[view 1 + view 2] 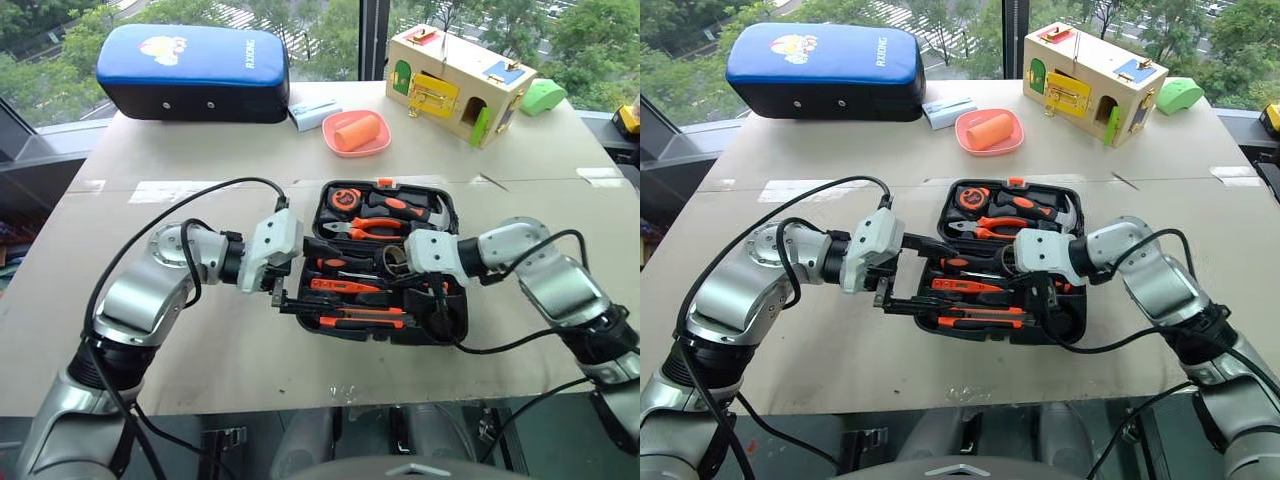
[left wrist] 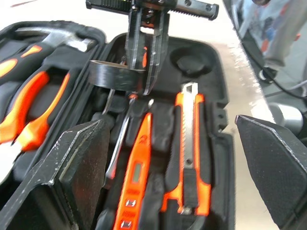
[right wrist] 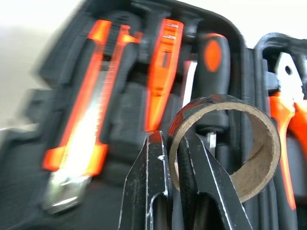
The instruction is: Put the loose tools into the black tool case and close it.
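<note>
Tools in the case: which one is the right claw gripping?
The small dark tape roll, the only ring-shaped item. The right claw pinches its wall above the case, while the utility knife, tester screwdriver and black-orange screwdriver lie in their recesses.

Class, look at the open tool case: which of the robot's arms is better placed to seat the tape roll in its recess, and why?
Right. The right gripper is shut on the tape roll, pinching its wall over the tool case. The left gripper is open and holds nothing.

Utility knife [image 3: 79, 139] smeared by blur in right wrist view; tape roll [image 3: 225, 143] hides screwdriver shaft behind.
</note>
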